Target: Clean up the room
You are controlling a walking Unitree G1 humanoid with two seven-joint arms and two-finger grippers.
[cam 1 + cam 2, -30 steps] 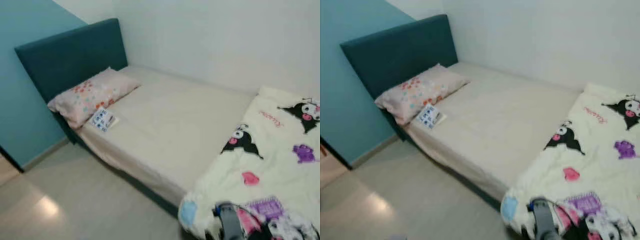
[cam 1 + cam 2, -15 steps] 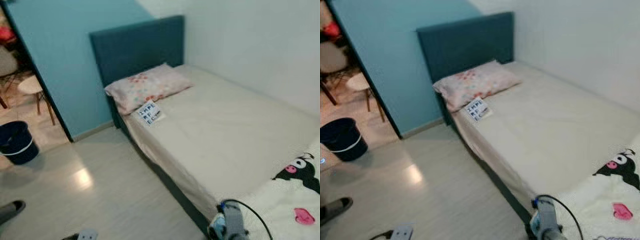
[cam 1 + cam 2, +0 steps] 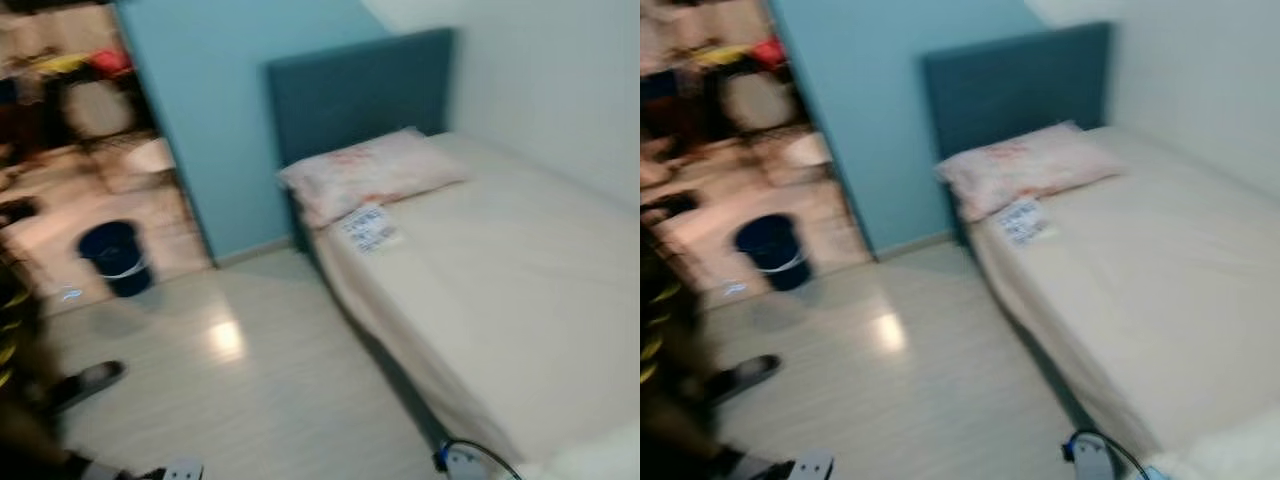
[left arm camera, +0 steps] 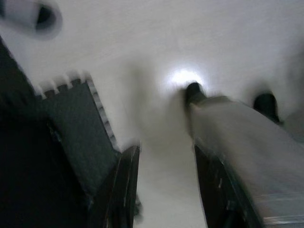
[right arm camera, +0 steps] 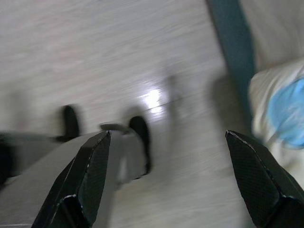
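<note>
1. Nearest the camera, we note the right gripper [image 5: 166, 180] hanging over the pale floor [image 3: 290, 400]; its two black fingers [image 5: 88, 175] stand wide apart with nothing between them. In the same wrist view we see a teal bed base [image 5: 232, 52] and a pale cover with a blue patch [image 5: 289, 111] beside it.
2. The left gripper [image 4: 164, 185] also hangs over the floor, its jaws apart and empty. Next to it we record one dark mat with a toothed edge [image 4: 76, 128].
3. In the head views, one arm end with a black cable [image 3: 470, 462] shows at the lower edge, by the foot of the bed.
4. On the floor to the left we count one dark shoe [image 3: 90, 380] and one small white object [image 3: 183, 468], too blurred to identify. A dark blurred figure [image 3: 20, 400] stands at the left edge.
5. We count one bed [image 3: 520, 300] with a bare cream sheet, against the white wall.
6. On the sheet, just below the pillow, lies one white card [image 3: 368, 228] with dark printing; the writing is too blurred to read.
7. One pink patterned pillow [image 3: 370, 175] lies at the head, against one teal headboard [image 3: 355, 90].
8. Beyond the doorway, we count one dark blue bucket [image 3: 113, 258]; the furniture behind it is blurred.
</note>
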